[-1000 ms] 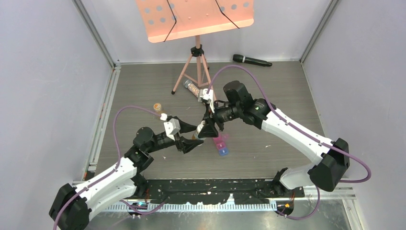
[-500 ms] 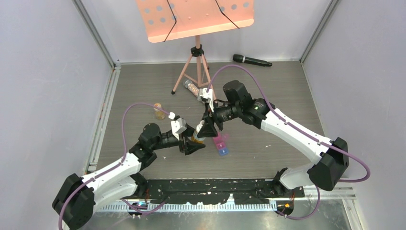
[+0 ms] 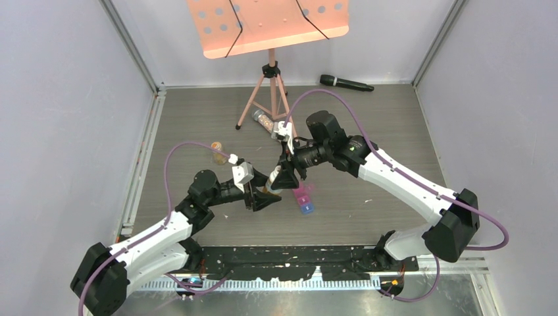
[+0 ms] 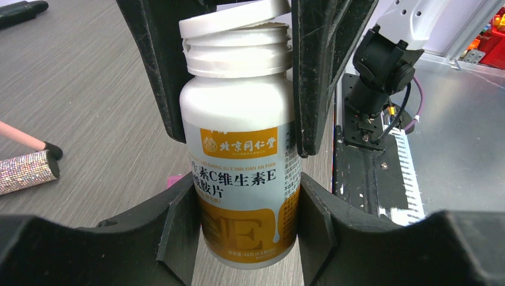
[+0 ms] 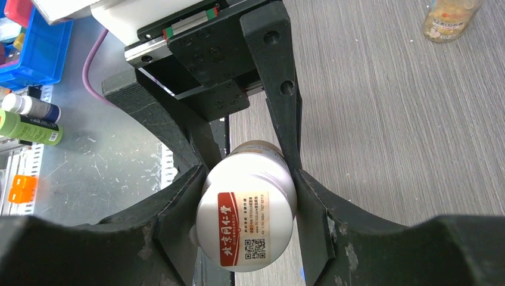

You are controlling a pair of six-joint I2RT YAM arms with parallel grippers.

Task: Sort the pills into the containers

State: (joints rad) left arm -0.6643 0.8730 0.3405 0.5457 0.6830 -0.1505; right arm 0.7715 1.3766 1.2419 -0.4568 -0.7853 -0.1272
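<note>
A white pill bottle with an orange label is held between both grippers well above the table. My left gripper is shut on its lower body. My right gripper is shut on its white cap, which sits tilted on the neck in the left wrist view. In the top view the two grippers, left and right, meet at mid-table. The pink, purple and blue pill-box strip lies on the table just right of them. No loose pills show.
A small orange-capped bottle stands left of the grippers. A clear tube of beads lies by the pink music-stand tripod. A black microphone lies at the back wall.
My left arm has moved a little right, then eased back slightly. The right arm has barely moved.
</note>
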